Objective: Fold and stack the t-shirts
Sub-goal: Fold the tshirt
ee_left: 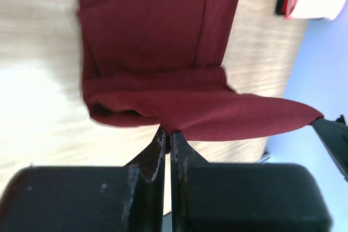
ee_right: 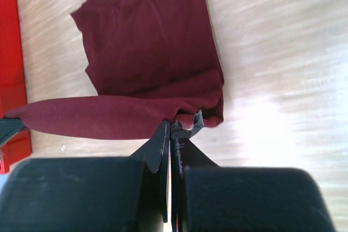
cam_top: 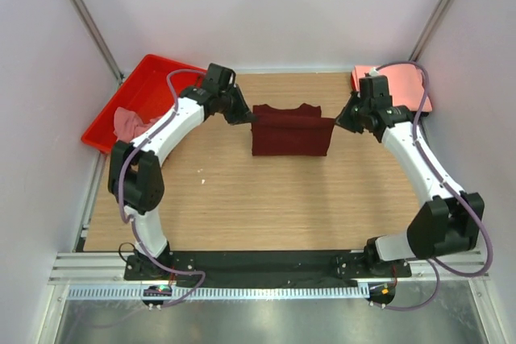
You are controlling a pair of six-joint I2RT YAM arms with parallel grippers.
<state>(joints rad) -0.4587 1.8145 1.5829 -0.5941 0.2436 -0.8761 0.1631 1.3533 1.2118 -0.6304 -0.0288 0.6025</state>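
A dark maroon t-shirt (cam_top: pixel 290 130) lies on the wooden table at the middle back, its collar toward the far wall. My left gripper (cam_top: pixel 244 116) is shut on the shirt's left edge, and my right gripper (cam_top: pixel 340 122) is shut on its right edge. Between them a band of the cloth is lifted and stretched taut above the rest. In the left wrist view the closed fingertips (ee_left: pixel 168 137) pinch the maroon cloth (ee_left: pixel 163 52). In the right wrist view the closed fingertips (ee_right: pixel 173 129) pinch the cloth (ee_right: pixel 147 52) by a grey tag.
A red plastic tray (cam_top: pixel 137 98) at the back left holds a crumpled dusty pink shirt (cam_top: pixel 129 122). A folded salmon-pink shirt (cam_top: pixel 403 86) lies at the back right corner behind my right arm. White walls close in the table on three sides.
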